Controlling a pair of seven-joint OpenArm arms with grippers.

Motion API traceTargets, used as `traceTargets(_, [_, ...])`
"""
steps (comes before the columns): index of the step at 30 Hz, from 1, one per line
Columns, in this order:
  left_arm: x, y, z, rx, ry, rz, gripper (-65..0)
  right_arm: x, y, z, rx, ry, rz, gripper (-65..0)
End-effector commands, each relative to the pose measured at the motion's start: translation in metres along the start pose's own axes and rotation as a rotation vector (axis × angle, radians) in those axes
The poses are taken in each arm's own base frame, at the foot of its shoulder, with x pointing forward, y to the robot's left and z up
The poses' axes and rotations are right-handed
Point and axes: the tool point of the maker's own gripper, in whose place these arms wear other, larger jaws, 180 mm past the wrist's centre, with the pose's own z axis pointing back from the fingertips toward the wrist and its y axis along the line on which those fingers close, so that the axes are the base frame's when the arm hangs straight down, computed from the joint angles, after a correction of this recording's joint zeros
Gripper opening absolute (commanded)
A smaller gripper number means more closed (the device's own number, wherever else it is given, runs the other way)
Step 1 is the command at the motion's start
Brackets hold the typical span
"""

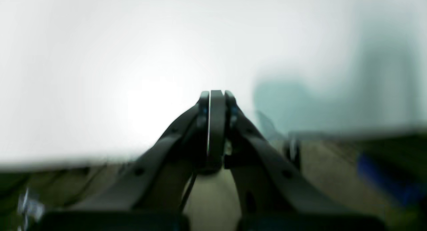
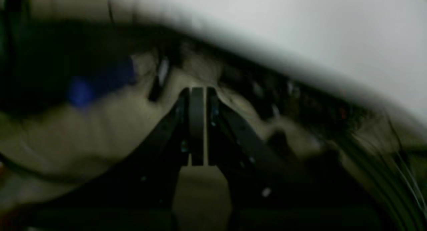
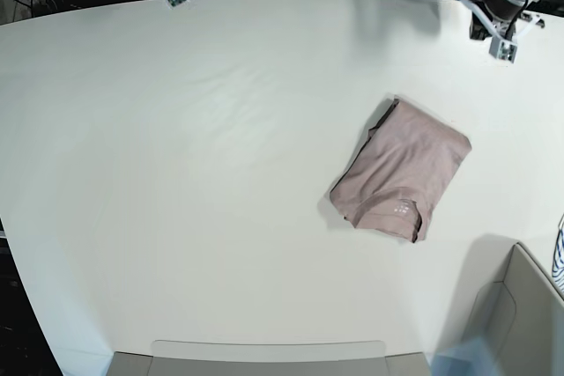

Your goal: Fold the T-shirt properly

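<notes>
**Folded shirt on a white counter, both arms pulled back**

Counter [image 3: 176, 173] comes first: a broad white surface with a matte finish and faint ripples near its middle, its far edge curving across the top of the base view. Dark cables and equipment lie beyond that edge. Most of the surface is bare, with wide open room to the left of and in front of the shirt.

At the near edge sits a shallow grey tray [image 3: 264, 351], long and smooth-walled. A second grey bin [image 3: 520, 305], with rounded corners, stands at the near right corner, and a sliver of blue-and-white striped cloth [image 3: 559, 257] shows at the frame's right edge above it.

T-shirt [image 3: 401, 169] lies right of centre, well apart from every counter edge and from both bins. It is a dusty mauve-pink, soft and lightly creased, folded into a compact rough rectangle turned at an angle. A small pale print shows near its lower end, and a dark shadowed fold runs along its upper left side.

Left tool [image 1: 217, 94] is by the far right corner in the base view, off the shirt; its dark fingers are pressed together on nothing. Right tool [image 2: 197, 91] is at the far left edge, likewise pressed together and empty. Both wrist views are heavily blurred.
</notes>
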Motion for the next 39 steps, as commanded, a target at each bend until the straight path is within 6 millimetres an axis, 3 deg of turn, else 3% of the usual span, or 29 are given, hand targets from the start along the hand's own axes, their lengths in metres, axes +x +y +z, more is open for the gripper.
traceTargets(1, [-0.007,0.011,0.01,0.036,0.017,-0.012,-65.0,-0.006,0.006,0.005,0.017,0.002,0.001,-64.2])
traceTargets(4, [-0.043,0.014,0.023,0.042,0.12,-0.013,-65.0,-0.034,0.017,0.011,0.048,0.055,0.011,-64.2])
traceTargets(9, [-0.111,-0.026,0.026,-0.101,0.324,-0.03,-65.0,-0.061,0.021,0.017,0.085,0.136,0.111,-64.2])
traceTargets(13, [-0.184,-0.04,0.011,-0.185,0.51,0.057,-65.0,-0.077,0.038,0.011,0.148,0.186,0.167,-64.2])
traceTargets(19, [-0.249,-0.061,-0.026,-0.25,0.624,0.159,-65.0,-0.101,0.052,-0.024,0.216,0.282,0.21,-64.2])
traceTargets(22, [-0.266,-0.075,-0.049,-0.272,0.667,0.114,-65.0,-0.114,0.057,-0.044,0.243,0.339,0.241,-64.2])
traceTargets(25, [-0.27,-0.081,-0.074,-0.275,0.67,0.09,-65.0,-0.121,0.055,-0.068,0.257,0.398,0.296,-64.2])
traceTargets(28, [-0.278,-0.085,-0.089,-0.276,0.677,0.107,-65.0,-0.131,0.046,-0.094,0.256,0.44,0.335,-64.2])
traceTargets(33, [-0.284,-0.107,-0.114,-0.288,0.656,0.215,-65.0,-0.164,0.018,-0.131,0.24,0.499,0.359,-64.2])
traceTargets(36, [-0.28,-0.122,-0.126,-0.3,0.63,0.267,-65.0,-0.174,0.012,-0.141,0.245,0.521,0.403,-64.1])
traceTargets(39, [-0.268,-0.135,-0.138,-0.311,0.575,0.295,-65.0,-0.173,0.013,-0.151,0.248,0.524,0.425,-64.0])
